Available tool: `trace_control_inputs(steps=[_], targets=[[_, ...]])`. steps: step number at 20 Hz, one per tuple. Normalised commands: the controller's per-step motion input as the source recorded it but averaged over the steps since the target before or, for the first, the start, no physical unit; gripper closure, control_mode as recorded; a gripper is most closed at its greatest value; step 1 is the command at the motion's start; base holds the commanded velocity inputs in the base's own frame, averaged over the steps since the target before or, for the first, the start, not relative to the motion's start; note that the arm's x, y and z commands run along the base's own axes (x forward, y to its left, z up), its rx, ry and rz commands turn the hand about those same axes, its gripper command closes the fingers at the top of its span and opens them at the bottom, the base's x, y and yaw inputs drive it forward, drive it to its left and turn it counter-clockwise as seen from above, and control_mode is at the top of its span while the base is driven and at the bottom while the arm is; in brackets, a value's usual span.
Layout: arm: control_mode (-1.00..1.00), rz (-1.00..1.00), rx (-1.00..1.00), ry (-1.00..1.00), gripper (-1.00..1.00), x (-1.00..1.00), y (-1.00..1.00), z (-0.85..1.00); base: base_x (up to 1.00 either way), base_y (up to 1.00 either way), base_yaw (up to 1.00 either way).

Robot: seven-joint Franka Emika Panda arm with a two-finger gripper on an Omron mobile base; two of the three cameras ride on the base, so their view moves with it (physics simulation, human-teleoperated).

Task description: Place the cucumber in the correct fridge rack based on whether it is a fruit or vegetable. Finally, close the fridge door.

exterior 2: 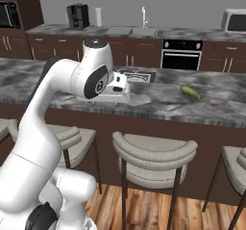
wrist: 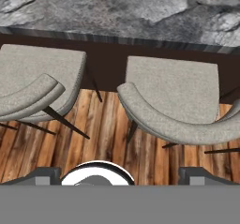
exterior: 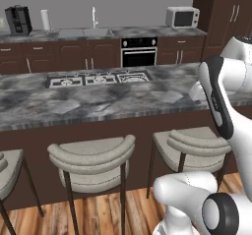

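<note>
1. The cucumber [exterior 2: 190, 92] lay flat on the grey marbled counter [exterior 2: 211, 104], out to the right of the arm and well apart from it, so nothing had been picked up and the whole job was probably ahead.
2. It sat alone on bare stone, around the middle of the counter's depth in the right base view, which likely left it easy to reach from above.
3. Stools [wrist: 173, 96] stood tucked under the counter's overhang, so the base would probably have to work from behind them.
4. The arm was folded high, the elbow up and the forearm level above the counter's near edge.
5. The hand pointed downward; its camera looked at the stools and the wooden floor [wrist: 108, 138].
6. The claw [wrist: 120, 174] was spread wide, both tips far apart at the bottom of the hand view, holding nothing.
</note>
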Motion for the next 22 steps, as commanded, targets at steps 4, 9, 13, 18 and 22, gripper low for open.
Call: trace_control_inputs(steps=[4,9,13,18,22], targets=[[-1.00,0.00,0.00,0.00,-1.00,0.00,0.00,0.00,0.00,0.00,0.00],[-1.00,0.00,0.00,-0.01,-1.00,0.00,-0.09,0.00,0.00,0.00,0.00],[1.00,0.00,0.00,0.00,-1.00,0.00,0.00,0.00,0.01,-0.71,0.03],[1.00,0.00,0.00,0.00,-1.00,0.00,0.00,0.00,0.00,-0.98,0.08],[1.00,0.00,0.00,0.00,-1.00,0.00,0.00,0.00,0.00,-1.00,0.08]])
